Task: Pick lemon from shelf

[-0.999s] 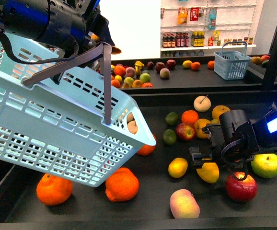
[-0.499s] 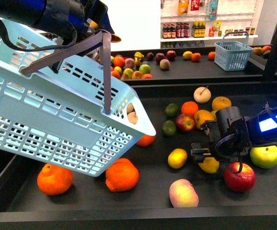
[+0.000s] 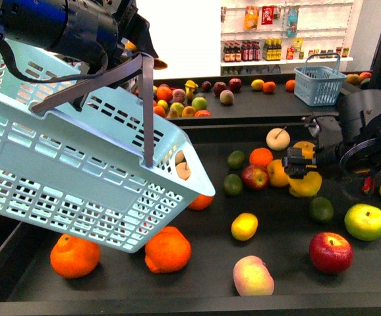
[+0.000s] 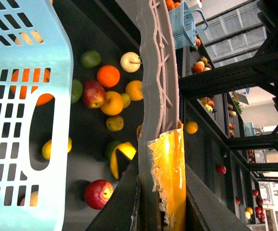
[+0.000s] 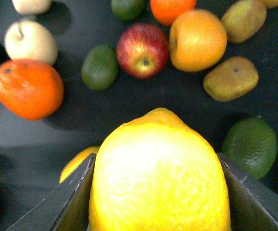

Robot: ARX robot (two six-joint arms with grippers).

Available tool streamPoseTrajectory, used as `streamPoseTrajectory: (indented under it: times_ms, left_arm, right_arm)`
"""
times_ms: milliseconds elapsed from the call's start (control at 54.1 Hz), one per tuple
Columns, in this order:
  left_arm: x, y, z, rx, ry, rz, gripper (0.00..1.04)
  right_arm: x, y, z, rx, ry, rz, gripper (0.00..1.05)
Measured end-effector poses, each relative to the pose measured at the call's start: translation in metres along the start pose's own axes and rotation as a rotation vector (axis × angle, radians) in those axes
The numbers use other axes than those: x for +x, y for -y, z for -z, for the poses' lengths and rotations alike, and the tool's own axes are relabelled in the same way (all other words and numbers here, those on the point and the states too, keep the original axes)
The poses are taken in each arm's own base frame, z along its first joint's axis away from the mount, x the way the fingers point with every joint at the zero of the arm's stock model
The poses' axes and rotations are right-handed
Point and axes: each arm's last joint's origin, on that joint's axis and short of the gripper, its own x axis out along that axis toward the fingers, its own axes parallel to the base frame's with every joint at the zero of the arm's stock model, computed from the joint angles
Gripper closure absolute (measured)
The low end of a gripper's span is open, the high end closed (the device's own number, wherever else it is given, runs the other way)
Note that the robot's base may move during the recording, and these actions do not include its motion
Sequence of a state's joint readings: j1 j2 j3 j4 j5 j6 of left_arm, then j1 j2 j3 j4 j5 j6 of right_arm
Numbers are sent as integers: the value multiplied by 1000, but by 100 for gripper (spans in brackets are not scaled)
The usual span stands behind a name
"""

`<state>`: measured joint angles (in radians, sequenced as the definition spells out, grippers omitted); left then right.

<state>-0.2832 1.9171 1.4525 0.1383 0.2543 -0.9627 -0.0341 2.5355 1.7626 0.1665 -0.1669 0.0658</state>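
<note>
Yellow and plump, the lemon (image 3: pixel 304 184) is sitting between the fingers of the right gripper (image 3: pixel 301 172), well off to the right of the big pale blue basket (image 3: pixel 78 178) and roughly level with that basket's lower corner. The gripper is pinching the fruit from both sides; in the right wrist view the lemon (image 5: pixel 160 173) is filling the gap and the dark fingers (image 5: pixel 71 199) are pressing against its flanks, with the other fruit lying on the black deck behind it. The left gripper (image 4: pixel 158 202) is clamping the basket's grey handle (image 3: pixel 144 112), so the basket is hanging tilted over the left part of the shelf (image 3: pixel 204 276), its open mouth turning toward the lemon's side. Two oranges (image 3: pixel 75 257) (image 3: pixel 167 250) are lying on the deck just under the basket's low edge, and a third orange fruit (image 3: pixel 202 201) is peeking out from behind its corner. To the right of the basket, between it and the held lemon, a smaller yellow fruit (image 3: pixel 244 226), a red-and-yellow apple (image 3: pixel 254 177) and two dark green fruits (image 3: pixel 233 185) (image 3: pixel 236 160) are resting apart from each other. Farther right of the basket, beyond the held lemon, a red apple (image 3: pixel 331 252) and a green apple (image 3: pixel 365 222) are lying near the front of the deck, and a pale peach (image 3: pixel 253 276) is lying closer to the basket than either.
</note>
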Motion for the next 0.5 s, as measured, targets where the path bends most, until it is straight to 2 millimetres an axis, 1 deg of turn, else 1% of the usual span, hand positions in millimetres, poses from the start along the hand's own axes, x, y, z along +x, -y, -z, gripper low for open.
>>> streamPoseTrajectory:
  times_ms: [55, 185, 277, 351, 499]
  left_arm:
    - [0, 0, 0, 0, 0, 0, 91]
    - [0, 0, 0, 0, 0, 0, 91]
    - [0, 0, 0, 0, 0, 0, 91]
    - [0, 0, 0, 0, 0, 0, 91]
    - [0, 0, 0, 0, 0, 0, 91]
  right_arm:
    - [-21, -4, -14, 16, 34, -25, 39]
    - [-53, -16, -31, 53, 72, -87, 39]
    - [-67, -27, -38, 76, 84, -126, 39]
    - [-78, -42, -46, 121, 98, -170, 39]
    - [-87, -68, -52, 173, 100, -239, 39]
